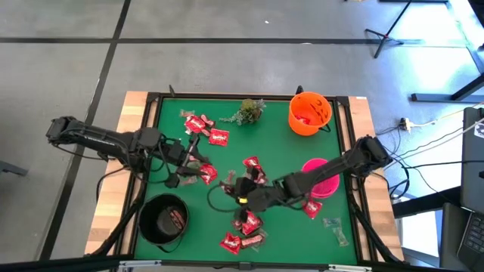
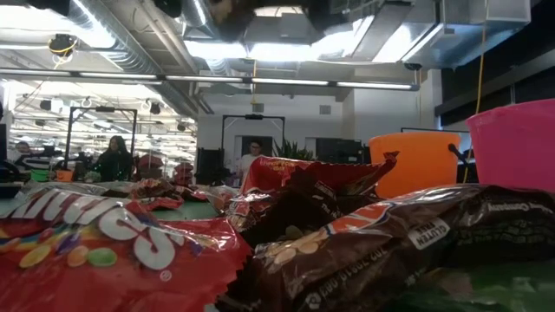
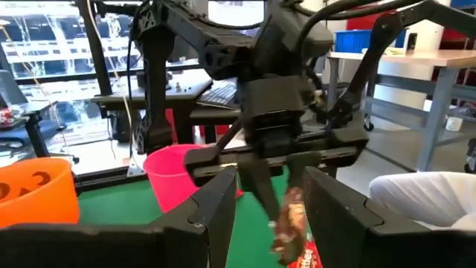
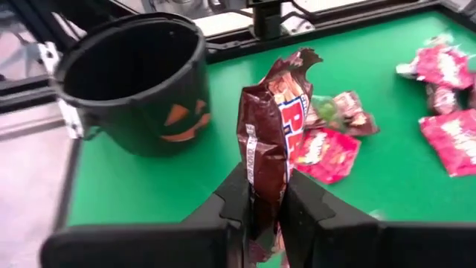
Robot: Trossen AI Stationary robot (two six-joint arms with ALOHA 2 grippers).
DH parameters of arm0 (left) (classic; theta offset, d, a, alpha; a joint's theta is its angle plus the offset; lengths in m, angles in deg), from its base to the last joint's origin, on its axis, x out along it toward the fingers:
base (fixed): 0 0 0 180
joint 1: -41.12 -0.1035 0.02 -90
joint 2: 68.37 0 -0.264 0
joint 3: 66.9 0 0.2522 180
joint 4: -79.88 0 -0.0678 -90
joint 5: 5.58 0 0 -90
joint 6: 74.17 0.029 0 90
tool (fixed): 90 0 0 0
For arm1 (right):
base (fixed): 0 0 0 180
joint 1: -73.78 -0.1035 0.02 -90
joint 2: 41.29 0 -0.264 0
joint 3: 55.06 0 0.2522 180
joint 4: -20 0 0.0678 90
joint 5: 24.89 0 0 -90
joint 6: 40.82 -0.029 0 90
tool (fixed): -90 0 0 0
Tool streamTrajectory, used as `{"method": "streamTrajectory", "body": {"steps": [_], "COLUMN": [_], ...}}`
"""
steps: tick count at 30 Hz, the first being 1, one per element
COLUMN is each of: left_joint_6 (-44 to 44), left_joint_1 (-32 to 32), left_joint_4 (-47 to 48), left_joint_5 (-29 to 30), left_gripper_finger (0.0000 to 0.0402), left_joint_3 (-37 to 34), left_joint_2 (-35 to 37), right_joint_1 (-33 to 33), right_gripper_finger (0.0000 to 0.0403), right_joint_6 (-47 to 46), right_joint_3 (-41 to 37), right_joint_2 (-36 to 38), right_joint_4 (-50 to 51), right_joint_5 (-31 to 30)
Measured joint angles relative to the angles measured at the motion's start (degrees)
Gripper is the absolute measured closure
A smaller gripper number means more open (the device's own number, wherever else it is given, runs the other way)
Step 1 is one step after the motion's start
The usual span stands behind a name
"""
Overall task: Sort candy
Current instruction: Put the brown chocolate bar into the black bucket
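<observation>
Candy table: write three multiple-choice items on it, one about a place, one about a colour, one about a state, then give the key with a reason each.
1. Where does the black bucket stand in the high view?
A. near the table's front-left corner
B. beside the orange bucket
C. off the table

2. What colour is the bowl under the right arm?
A. blue
B. pink
C. white

3. What is the right gripper doing?
A. hanging open and empty
B. shut on a dark brown candy bar
C. resting inside the black bucket

Key: 1 A, the high view shows it low on the left side of the green mat. 2 B, it shows pink beside the arm. 3 B, the right wrist view shows the wrapper pinched upright between the fingers.
</observation>
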Motion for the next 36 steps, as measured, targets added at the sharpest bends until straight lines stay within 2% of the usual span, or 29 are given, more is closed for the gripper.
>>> {"method": "streamTrajectory", "body": {"steps": [9,16,22,28,36], "left_joint_6": [0.0,-1.1,-2.8,-3.0,-3.1], "left_joint_1": [0.0,-0.8,-1.3,-1.1,-0.8], "left_joint_4": [7.4,9.6,8.0,6.6,6.2], "left_joint_5": [0.7,2.5,2.7,2.7,2.7], "left_gripper_finger": [0.0257,0.0257,0.0257,0.0257,0.0257], "left_joint_3": [0.0,0.0,0.0,0.0,0.0], "left_joint_2": [6.5,5.1,2.3,1.0,0.2], "right_joint_1": [4.1,6.3,6.4,6.5,6.4], "right_gripper_finger": [0.0354,0.0354,0.0354,0.0354,0.0354], "right_joint_6": [3.7,5.1,6.0,4.0,3.2], "right_joint_3": [0.0,0.0,-1.8,-11.4,-23.9], "right_joint_2": [0.0,0.0,0.0,2.2,5.9], "right_joint_4": [0.0,-1.5,-3.9,-15.6,-37.6], "right_joint_5": [1.1,2.7,3.8,4.2,4.9]}}
